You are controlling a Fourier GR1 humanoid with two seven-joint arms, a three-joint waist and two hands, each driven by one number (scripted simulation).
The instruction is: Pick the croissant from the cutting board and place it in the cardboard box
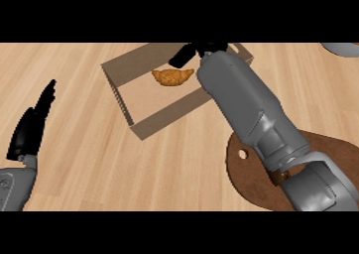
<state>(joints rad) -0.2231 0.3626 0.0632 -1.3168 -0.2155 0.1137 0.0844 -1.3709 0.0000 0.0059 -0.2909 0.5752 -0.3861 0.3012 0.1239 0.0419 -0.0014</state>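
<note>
Croissant (172, 77), golden-brown and crescent-shaped, lies on the floor of the shallow brown cardboard box (149, 119), toward its far side and clear of the walls. This open box sits turned at an angle on the light wooden counter (139, 163), near the counter's far edge and a little left of the middle. The grey right forearm stretches from the near right corner diagonally across the box's right wall, and the black right hand (184, 54) hangs over the box's far corner, just beyond the croissant and not touching it; its fingers look relaxed and apart, holding nothing. Under that forearm, near the counter's near right corner, lies the dark brown rounded wooden cutting board (245, 173) with a small hole near its left rim; most of it is hidden by the arm. At the counter's left edge the black left hand (32, 126) rests with straight fingers pointing away, well apart from the box.
</note>
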